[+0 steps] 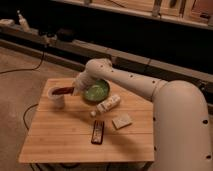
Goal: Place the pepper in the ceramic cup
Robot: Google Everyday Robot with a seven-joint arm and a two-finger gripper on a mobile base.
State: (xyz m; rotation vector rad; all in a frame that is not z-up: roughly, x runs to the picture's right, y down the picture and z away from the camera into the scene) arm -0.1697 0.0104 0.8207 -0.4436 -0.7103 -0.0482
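Observation:
The white ceramic cup (56,98) stands at the table's back left. The dark red pepper (63,91) lies level across the cup's mouth, its right end in my gripper (75,89). The gripper reaches in from the right, just right of the cup's rim and left of the green bowl, and is shut on the pepper. The fingertips are partly hidden by the wrist.
A round green bowl (96,91) sits right of the cup. A white bottle (108,104) lies in front of the bowl. A beige block (121,121) and a dark bar with red markings (97,132) lie mid-table. The wooden table (55,140) is small, with floor all around.

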